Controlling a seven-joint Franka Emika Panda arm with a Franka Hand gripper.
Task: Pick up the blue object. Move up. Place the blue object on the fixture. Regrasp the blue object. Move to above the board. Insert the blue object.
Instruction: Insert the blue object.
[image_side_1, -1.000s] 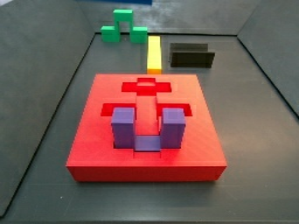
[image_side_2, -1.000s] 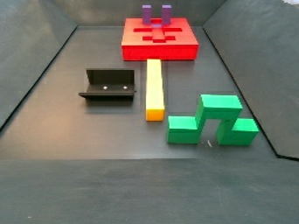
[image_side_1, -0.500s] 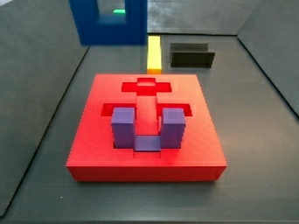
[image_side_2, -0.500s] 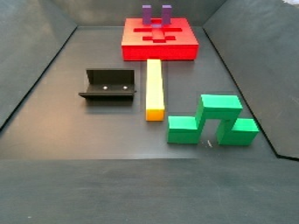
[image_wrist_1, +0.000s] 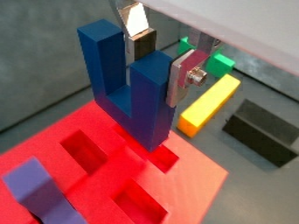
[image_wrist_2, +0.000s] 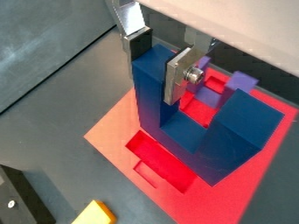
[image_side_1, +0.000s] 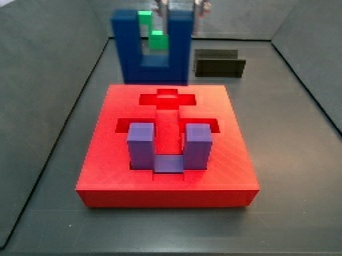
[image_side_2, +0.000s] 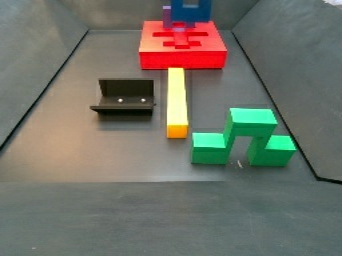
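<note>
The blue object (image_side_1: 140, 50) is a dark blue U-shaped block with its prongs up. My gripper (image_side_1: 174, 18) is shut on one prong and holds the block just above the far end of the red board (image_side_1: 107, 170). In both wrist views the silver fingers (image_wrist_1: 184, 77) (image_wrist_2: 180, 77) clamp that prong, and the block (image_wrist_1: 138, 87) (image_wrist_2: 193, 127) hangs over the board's recesses (image_wrist_1: 111, 171) (image_wrist_2: 122, 131). The black fixture (image_side_1: 219, 66) (image_side_2: 123, 98) stands empty on the floor beside the board.
A purple U-shaped block (image_side_1: 170, 148) sits in the board's near recess. A yellow bar (image_side_2: 177, 100) lies between board and green blocks (image_side_2: 241, 138). Grey walls enclose the dark floor.
The gripper has carried the blue object almost straight down. It now hangs over the board's far end; one second ago it was out of view.
</note>
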